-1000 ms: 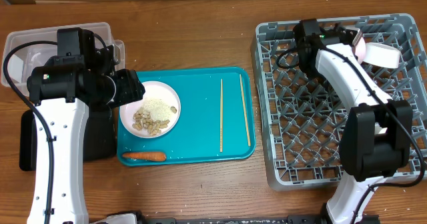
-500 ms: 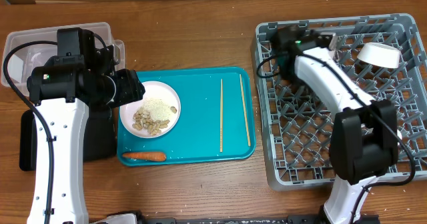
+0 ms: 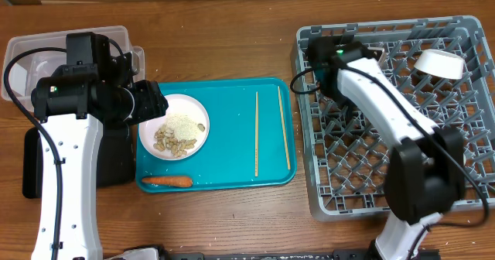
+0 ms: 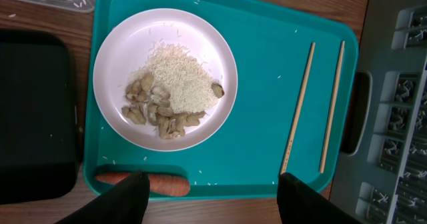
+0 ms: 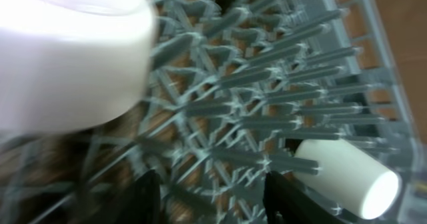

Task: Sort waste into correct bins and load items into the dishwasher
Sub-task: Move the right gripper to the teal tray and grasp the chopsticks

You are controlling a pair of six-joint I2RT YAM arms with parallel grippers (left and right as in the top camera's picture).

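Note:
The round white plate (image 3: 174, 126) lies on the teal tray with beige nuts (image 4: 143, 107) and white rice (image 4: 183, 84) on it. The orange carrot (image 3: 166, 180) lies at the tray's front edge, and two chopsticks (image 3: 257, 132) lie on its right part. My left gripper (image 3: 153, 105) hovers open and empty above the plate's left side; in the left wrist view (image 4: 213, 201) its left finger overlaps the carrot (image 4: 160, 183). My right gripper (image 3: 319, 55) is open and empty over the back left of the grey dish rack (image 3: 464, 190). A white bowl (image 3: 441, 63) rests on its side in the rack's back right.
The clear tub (image 3: 46, 51) stands at the back left and the black tray (image 3: 116, 163) lies partly under my left arm. The right wrist view is blurred, showing rack pegs (image 5: 253, 117), a large white shape (image 5: 67, 51) and a white bowl (image 5: 347, 177).
My right arm has swung left across the back of the rack, from beside the bowl to the back left corner. The bowl stays in the rack. The left arm has not moved.

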